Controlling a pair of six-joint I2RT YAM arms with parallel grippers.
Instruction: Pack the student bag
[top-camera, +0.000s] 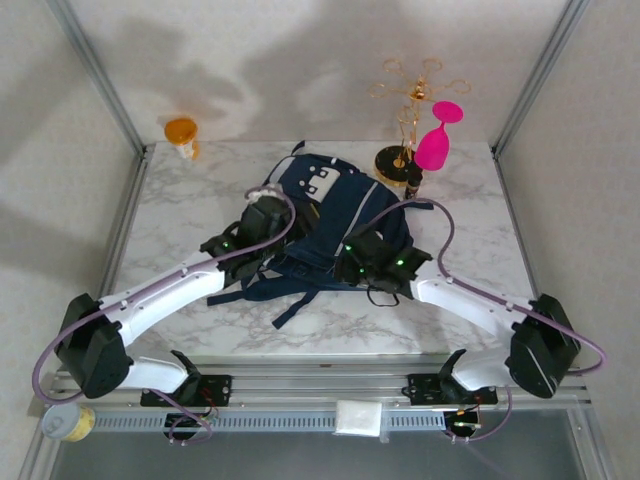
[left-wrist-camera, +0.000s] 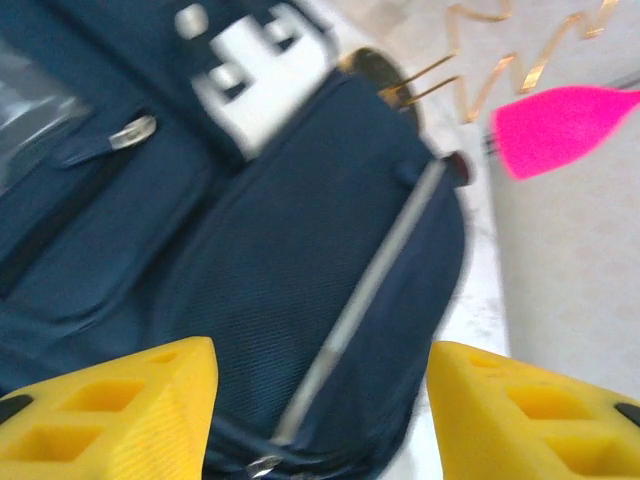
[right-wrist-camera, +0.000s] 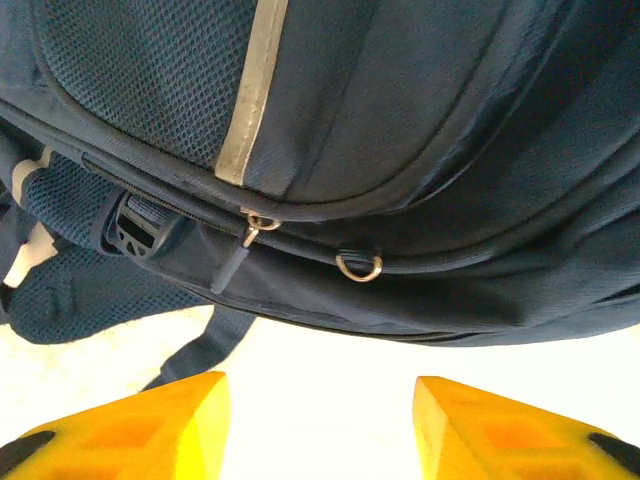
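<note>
Locate student bag (top-camera: 330, 225) at desk (top-camera: 180, 200) centre, long axis near edge to far edge. Treat left gripper (left-wrist-camera: 320, 360) and right gripper (right-wrist-camera: 320, 390) as released, flanking it. Expect zipper pull (right-wrist-camera: 232, 262) nearest right gripper.

Robot lab test cell. White marble-pattern tabletop (top-camera: 180, 200) boxed in by grey aluminium frame posts (top-camera: 97, 72), plain white backdrop (top-camera: 280, 60).

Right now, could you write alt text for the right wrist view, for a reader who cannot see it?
The navy student bag spans the top, just beyond the open right gripper, whose yellow fingers stand apart with nothing between them. A zipper pull and a metal ring hang near the bag's grey stripe.
</note>
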